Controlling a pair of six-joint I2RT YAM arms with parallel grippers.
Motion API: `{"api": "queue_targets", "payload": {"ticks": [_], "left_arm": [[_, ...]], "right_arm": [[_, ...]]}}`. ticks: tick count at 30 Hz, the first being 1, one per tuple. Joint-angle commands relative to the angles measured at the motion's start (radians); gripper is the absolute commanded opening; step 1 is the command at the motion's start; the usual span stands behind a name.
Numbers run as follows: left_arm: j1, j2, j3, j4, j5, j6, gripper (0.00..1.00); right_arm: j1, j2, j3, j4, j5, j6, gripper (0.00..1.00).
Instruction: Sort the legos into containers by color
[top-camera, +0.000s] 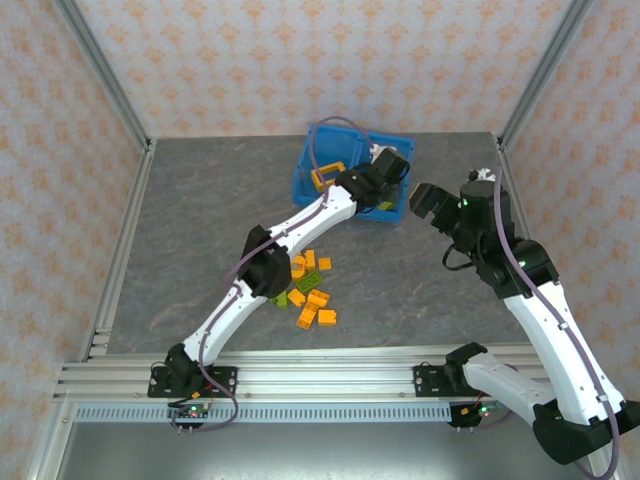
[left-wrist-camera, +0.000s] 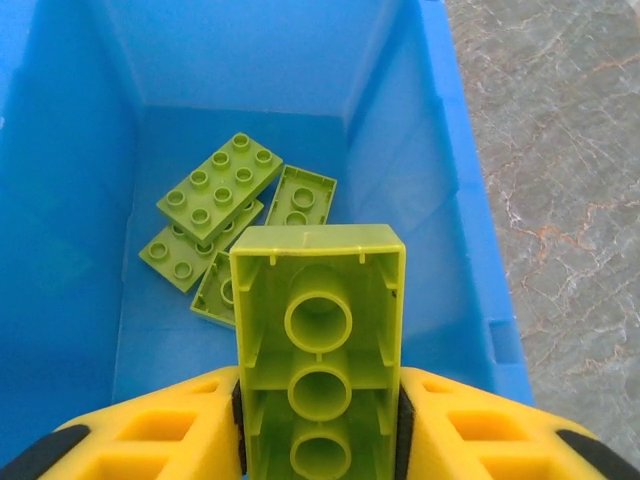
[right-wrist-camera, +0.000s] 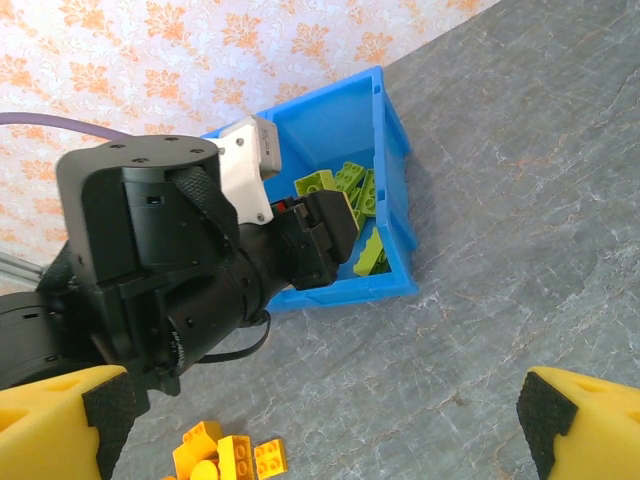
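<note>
The left gripper (left-wrist-camera: 320, 425) is closed on a lime green brick (left-wrist-camera: 318, 330). Its black pads press the two long side walls, and the hollow underside faces the camera. It hangs over a compartment of the blue bin (left-wrist-camera: 70, 200) where green plates (left-wrist-camera: 220, 195) lie flat on the floor. From above, this is the right compartment; the left one holds a yellow frame (top-camera: 328, 177).

I judge the brick to be light, stiff and hollow, with smooth glossy walls – it may slip if held by a corner or by the studs. The flat opposite sides are the best place to hold it, as here. It should not break in a short fall.

The right gripper (right-wrist-camera: 320, 430) is wide open and holds nothing. Loose legos (top-camera: 315, 298), mostly orange, wait on the counter (top-camera: 200, 220) – near the left arm.
</note>
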Motion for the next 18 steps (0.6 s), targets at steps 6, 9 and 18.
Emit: {"api": "queue_targets", "payload": {"ticks": [6, 9, 18], "left_arm": [[0.003, -0.105, 0.046, 0.009, -0.01, -0.008, 0.59], [0.004, -0.185, 0.046, -0.01, -0.004, 0.002, 0.63], [0.03, -0.624, -0.257, -0.095, -0.057, 0.104, 0.64]], "right_arm": [[0.0, -0.018, -0.003, -0.029, -0.004, -0.006, 0.99], [-0.001, -0.015, -0.007, -0.019, -0.023, -0.005, 0.99], [0.066, 0.084, -0.074, 0.022, -0.23, -0.042, 0.97]]}}
